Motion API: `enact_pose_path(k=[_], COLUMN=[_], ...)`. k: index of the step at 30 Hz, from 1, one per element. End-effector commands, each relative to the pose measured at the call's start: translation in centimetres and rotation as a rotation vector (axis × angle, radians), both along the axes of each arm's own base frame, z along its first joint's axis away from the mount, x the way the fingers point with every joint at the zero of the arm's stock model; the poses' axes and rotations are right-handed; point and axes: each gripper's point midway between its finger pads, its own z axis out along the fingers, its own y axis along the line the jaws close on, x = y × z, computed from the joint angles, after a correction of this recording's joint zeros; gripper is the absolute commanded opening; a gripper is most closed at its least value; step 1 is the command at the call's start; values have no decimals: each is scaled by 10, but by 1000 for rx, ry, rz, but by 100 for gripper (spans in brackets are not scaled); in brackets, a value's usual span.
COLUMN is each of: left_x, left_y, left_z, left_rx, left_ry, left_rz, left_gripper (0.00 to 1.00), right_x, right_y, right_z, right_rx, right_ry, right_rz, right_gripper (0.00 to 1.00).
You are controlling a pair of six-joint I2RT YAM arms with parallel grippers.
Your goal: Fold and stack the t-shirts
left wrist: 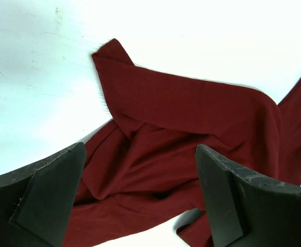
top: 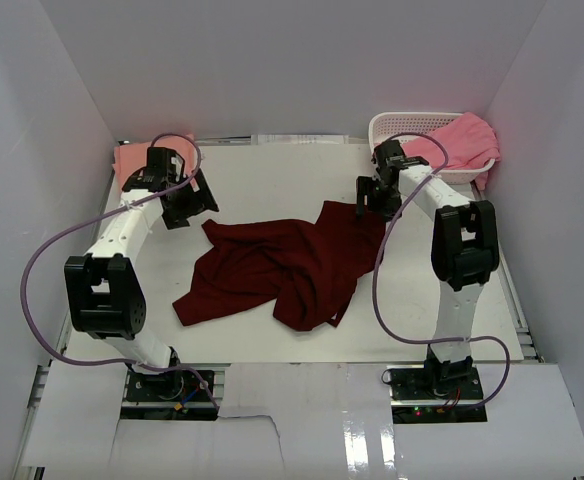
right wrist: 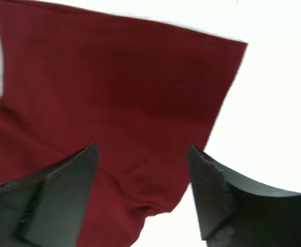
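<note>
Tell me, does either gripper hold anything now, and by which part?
Nothing is held. The left gripper and the right gripper both hang with jaws apart above the dark maroon t-shirt, no cloth between them.

We can read no text, label, brand, number or sign anywhere in these views, not on the maroon shirt (top: 282, 270), the basket (top: 397, 122) or the table (top: 272, 175)
</note>
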Motion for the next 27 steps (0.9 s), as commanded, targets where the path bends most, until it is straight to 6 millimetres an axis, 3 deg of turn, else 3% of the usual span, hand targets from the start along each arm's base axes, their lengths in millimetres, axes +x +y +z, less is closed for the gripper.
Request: enact_pose_path(k=[1, 27], left_x=[4, -2], left_y=[1, 2], left_z=[12, 10], left_rx=[-6, -14], left_ry=[-25, -26], left_rz=[-18, -32], left_gripper=[98, 98], right_x=[18, 82], right_y=[-12, -49], right_z=[-1, -32], right_rx=[-79, -235], right_ry=[-40, -169], right_rz=[-29, -225], right_gripper=[74, 72])
